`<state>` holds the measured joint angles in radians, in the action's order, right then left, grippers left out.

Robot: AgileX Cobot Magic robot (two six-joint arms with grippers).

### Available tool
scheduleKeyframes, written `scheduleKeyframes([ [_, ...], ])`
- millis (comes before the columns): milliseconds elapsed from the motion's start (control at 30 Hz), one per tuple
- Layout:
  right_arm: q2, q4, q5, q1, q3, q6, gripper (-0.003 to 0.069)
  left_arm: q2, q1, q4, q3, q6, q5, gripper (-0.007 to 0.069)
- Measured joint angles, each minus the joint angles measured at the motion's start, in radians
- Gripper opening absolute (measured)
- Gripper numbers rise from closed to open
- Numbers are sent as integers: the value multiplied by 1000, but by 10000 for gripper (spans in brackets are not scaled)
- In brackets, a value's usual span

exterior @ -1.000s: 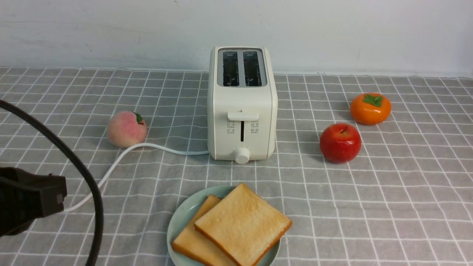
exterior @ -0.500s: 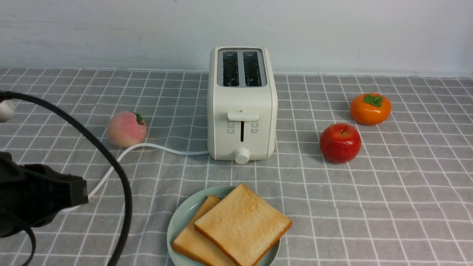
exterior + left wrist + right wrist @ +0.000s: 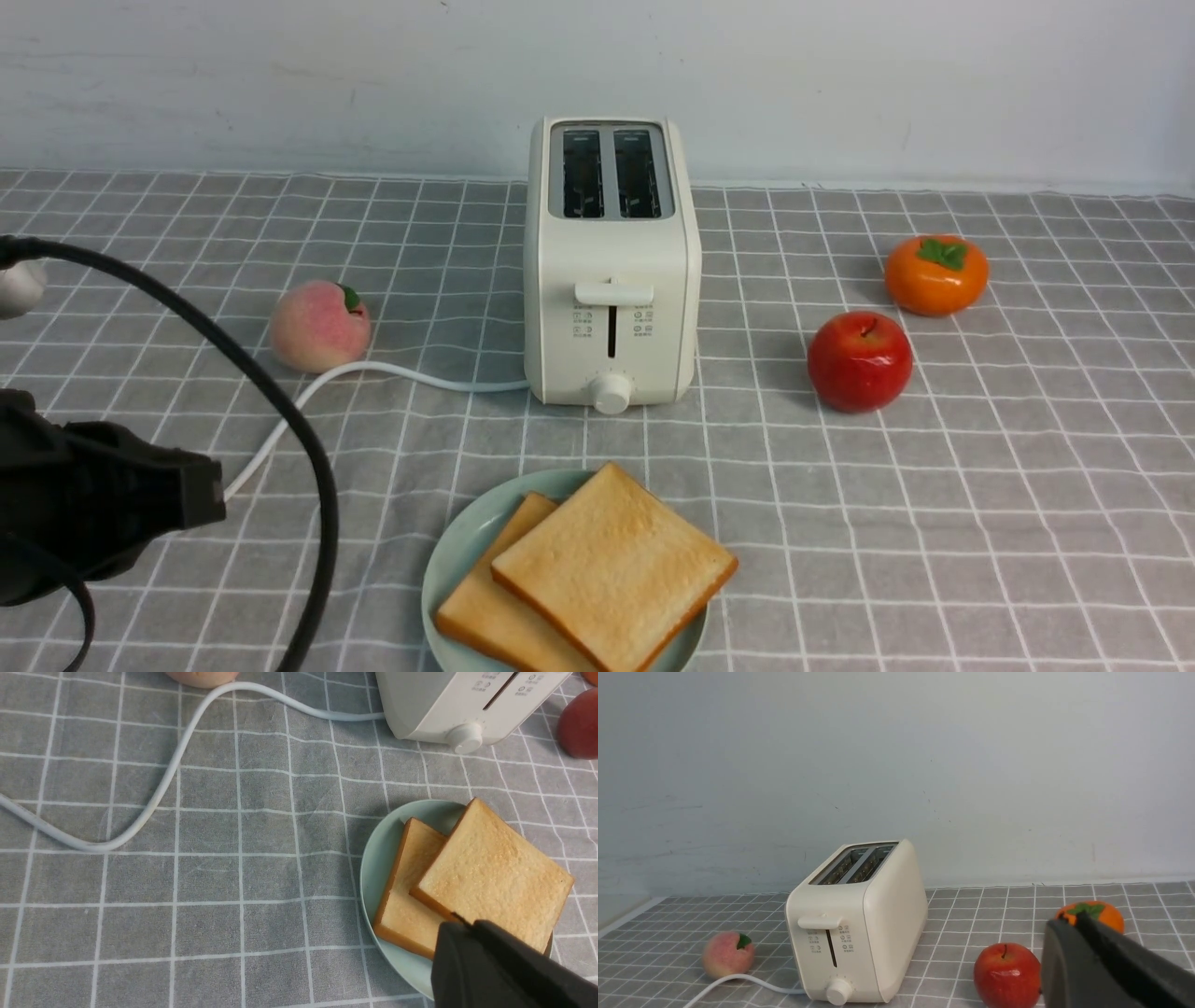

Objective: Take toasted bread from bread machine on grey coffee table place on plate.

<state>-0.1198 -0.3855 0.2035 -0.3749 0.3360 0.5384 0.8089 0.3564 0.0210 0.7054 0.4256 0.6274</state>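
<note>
The plate [image 3: 464, 546] sits at the near edge of the grey coffee table [image 3: 934, 523]. Both slices of toasted bread [image 3: 611, 565] lie on it, one partly on top of the other, so the job looks done.

The left gripper [image 3: 467, 933] hangs high at the near left with its black fingers pressed together, holding nothing. The right gripper [image 3: 1069, 926] is out on the right, also pressed together and holding nothing.

The top slice pokes out past the plate's right rim. A bump from an arm could slide it onto the cloth. The left arm's black cable [image 3: 313, 467] loops close to the white cord [image 3: 280, 429]. If it caught the cord, I think it could tug the bread machine [image 3: 611, 308].

The bread is square, thick and golden, with a rough face and darker crust. The plate is round, smooth and pale green. The table cloth is grey with white squares.

Farther back, the bread machine is a smooth cream box with round corners and two open slots with no bread. A fuzzy pink peach [image 3: 319, 327] sits to its left. A shiny red apple [image 3: 859, 361] and a round orange fruit [image 3: 935, 273] sit to its right.
</note>
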Motion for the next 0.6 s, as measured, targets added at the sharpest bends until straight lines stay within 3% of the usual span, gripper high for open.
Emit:
scheduleKeyframes([
  [333,0,-1,0,0,0,2,27,-20,0,0,-2,0,2,0],
  [467,0,-1,-1,0,0,3,34,-111,0,-3,-47,-13,-28,3],
  [600,0,-1,-2,0,0,3,42,-320,-62,3,-219,-81,-130,6],
])
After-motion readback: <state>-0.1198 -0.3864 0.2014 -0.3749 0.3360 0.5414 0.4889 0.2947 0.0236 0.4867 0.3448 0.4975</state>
